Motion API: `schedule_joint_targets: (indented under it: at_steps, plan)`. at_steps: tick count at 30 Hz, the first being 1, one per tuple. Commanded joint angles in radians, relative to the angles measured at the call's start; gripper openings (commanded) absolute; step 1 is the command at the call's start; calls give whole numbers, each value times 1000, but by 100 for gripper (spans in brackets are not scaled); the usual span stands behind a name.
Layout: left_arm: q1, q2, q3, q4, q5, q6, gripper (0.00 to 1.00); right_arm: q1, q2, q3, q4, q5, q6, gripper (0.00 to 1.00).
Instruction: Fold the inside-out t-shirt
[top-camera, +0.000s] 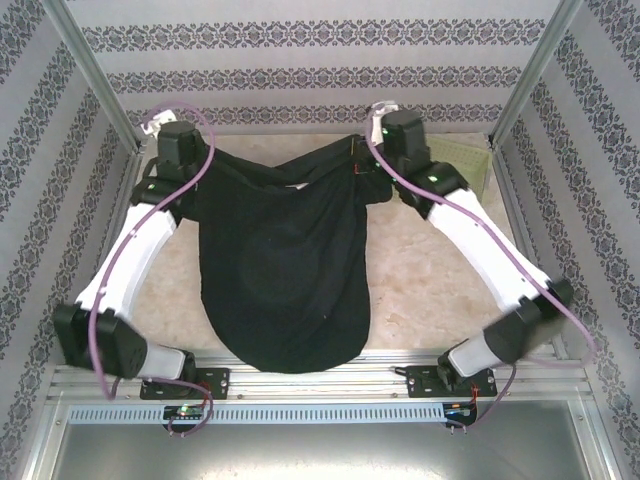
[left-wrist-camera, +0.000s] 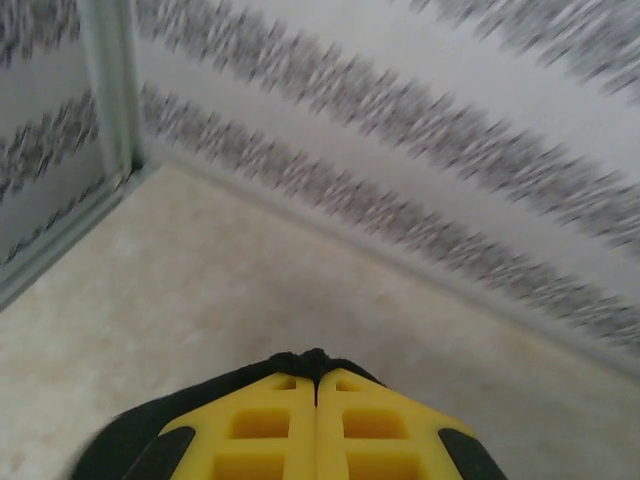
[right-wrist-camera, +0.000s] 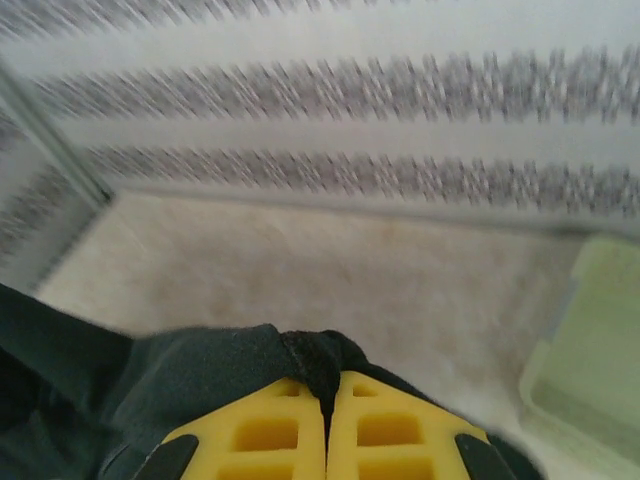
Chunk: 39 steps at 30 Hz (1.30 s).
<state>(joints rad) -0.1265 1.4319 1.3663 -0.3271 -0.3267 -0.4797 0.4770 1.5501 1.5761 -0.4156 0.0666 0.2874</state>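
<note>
**Black shirt strung between two clamped grippers at the far end of the table**

From where I stood, the inside-out t-shirt (top-camera: 285, 270) hung like a hammock between the two arms. Its upper edge sagged in a shallow curve from one gripper to the other near the back wall (top-camera: 320, 60); the rest of the cloth fell toward the near side, and its rounded bottom reached the metal rail (top-camera: 400, 362) by the arm bases.

The left gripper (left-wrist-camera: 317, 372) had its yellow fingers (left-wrist-camera: 260, 425) pressed together, with only a thin lip of black fabric pinched at the tips. The right gripper (right-wrist-camera: 325, 380) was clamped the same way on a thicker bunch of the same cloth, which trailed off to its left.

The two holds were set well apart along one edge. I took the reason to be plain enough: the shirt's own weight would pull it open and flat, so that it could be laid out squarely. I could not tell how much of the lower cloth rested on the table (top-camera: 430, 280) and how much hung free.

The pale green basket (top-camera: 465, 160) sat in the far right corner, just beside the right arm and apart from the shirt; it seemed out of the way rather than in use.

No fold showed anywhere in the cloth, so I judged the work to be at the spreading stage. The slim pinch on the left looked the likelier of the two to slip.
</note>
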Motion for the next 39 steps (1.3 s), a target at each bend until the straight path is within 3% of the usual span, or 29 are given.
schedule_joint_targets:
  at_steps: [1,10,17,19,21,23,25,26,28,30,39]
  plan:
    - [71,86,-1,8,44,-43,0,-34,119,8,60,-62,54,0]
    - [161,470,172,24,253,-56,0,-112,528,294,10,-100,86,0]
    - [197,718,427,-19,331,-49,0,-175,820,696,-116,-137,85,2]
    - [206,785,523,-55,346,-49,0,-189,924,861,-171,-149,102,8]
    - [214,862,640,-104,364,-42,1,-205,1036,1052,-225,-166,126,26]
    - [224,929,764,-181,387,-49,28,-220,1116,1207,-266,-174,149,50]
    - [231,985,904,-293,413,-59,53,-237,1135,1257,-288,-172,175,64]
    - [231,1002,979,-361,419,-55,62,-246,1117,1242,-294,-171,188,68]
    - [229,993,1053,-455,421,-52,69,-252,1044,1157,-304,-174,198,73]
    - [221,904,976,-463,428,-60,72,-240,944,1023,-299,-175,175,75]
    - [94,212,-14,48,403,-212,76,-58,373,222,-180,-116,97,79]
